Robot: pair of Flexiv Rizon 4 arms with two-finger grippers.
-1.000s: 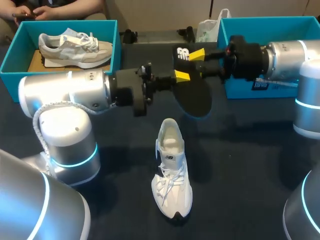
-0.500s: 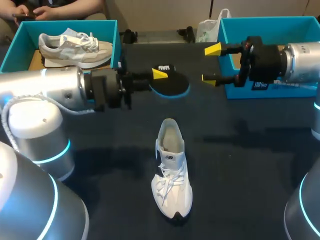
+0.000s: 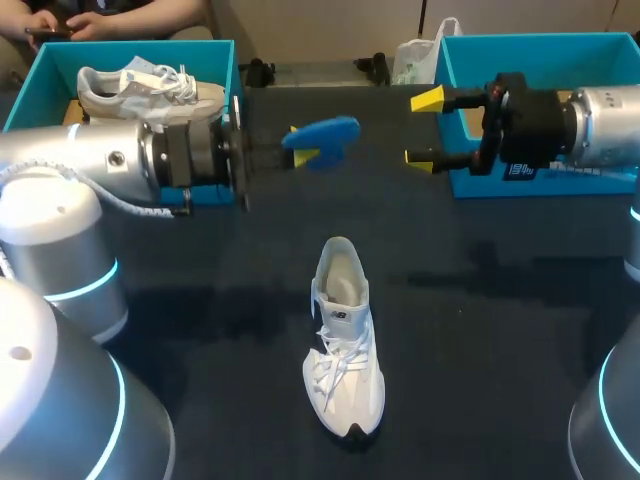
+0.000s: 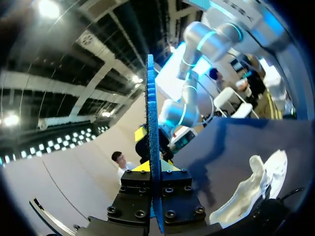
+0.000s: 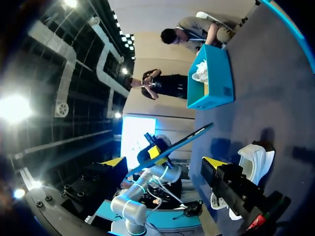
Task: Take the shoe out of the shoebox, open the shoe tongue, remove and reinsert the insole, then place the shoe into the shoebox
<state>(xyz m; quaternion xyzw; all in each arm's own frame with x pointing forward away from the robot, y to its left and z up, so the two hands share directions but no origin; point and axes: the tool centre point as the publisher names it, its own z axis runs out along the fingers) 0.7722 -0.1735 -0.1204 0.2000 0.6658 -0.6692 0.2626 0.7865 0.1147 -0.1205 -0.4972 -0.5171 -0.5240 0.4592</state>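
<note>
Fingers of the left gripper [image 3: 300, 146] pinch the blue insole [image 3: 322, 132] by one long side, in the upper middle of the head view, held in the air above the table [image 3: 480, 330]. The insole is steeply tilted there, its blue face showing. In the left wrist view it stands edge-on, a thin blue blade running straight out from between the two closed-in fingers. The left arm [image 3: 110, 170] comes in from the left edge, level with the gripper.

Facing it from the right, the right gripper [image 3: 421, 128] is spread wide with nothing between its yellow tips, one above the other. It sits well apart from the insole. In the right wrist view the insole shows ahead of the parted fingers, out in the gap and touching neither.

The white shoe [image 3: 343, 345] rests on the table in the lower middle of the head view, toe toward the bottom edge and heel toward the insole. Its mouth gapes, and the tongue seems pulled forward, though the laces blur this.

The right arm [image 3: 590, 125] crosses in front of a teal right shoebox [image 3: 540, 42] in the upper right. A left shoebox [image 3: 130, 46] of the same teal sits in the upper left, with a second shoe [image 3: 150, 92] lying on its side inside.
</note>
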